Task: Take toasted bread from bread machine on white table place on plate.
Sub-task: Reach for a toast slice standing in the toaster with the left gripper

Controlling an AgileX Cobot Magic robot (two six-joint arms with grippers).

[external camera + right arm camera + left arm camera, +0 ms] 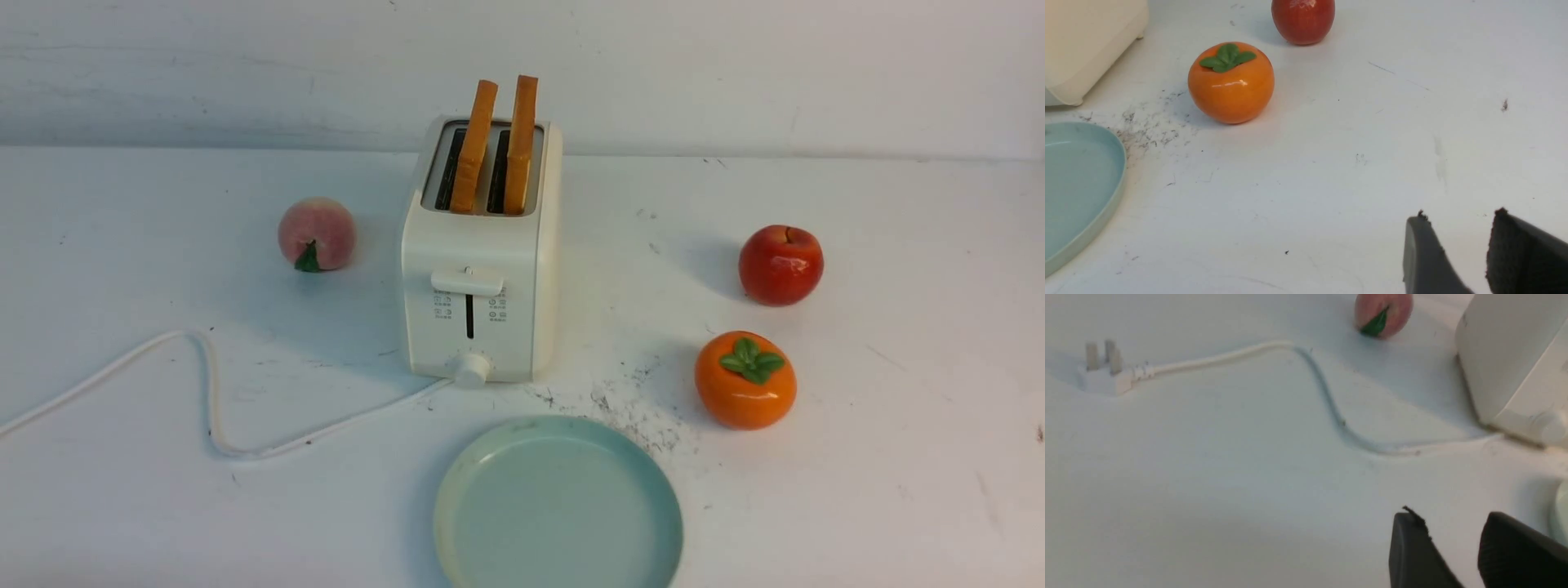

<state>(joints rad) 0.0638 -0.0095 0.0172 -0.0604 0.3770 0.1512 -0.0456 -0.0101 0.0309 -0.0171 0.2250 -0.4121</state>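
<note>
Two slices of toasted bread (474, 147) (521, 143) stand upright in the slots of the cream-white bread machine (482, 286) at the middle of the white table (898, 367). The mint-green plate (563, 506) lies empty in front of it. Neither gripper shows in the front view. My left gripper (1449, 516) is open and empty, low over bare table left of the bread machine (1506, 355). My right gripper (1459, 215) is open and empty over bare table, to the right of the plate (1077, 179).
The white cord (208, 392) snakes left from the bread machine to its plug (1106, 373). A peach (317, 233) lies left of the machine. A red apple (780, 265) and an orange persimmon (744, 380) lie to its right. A white wall stands behind.
</note>
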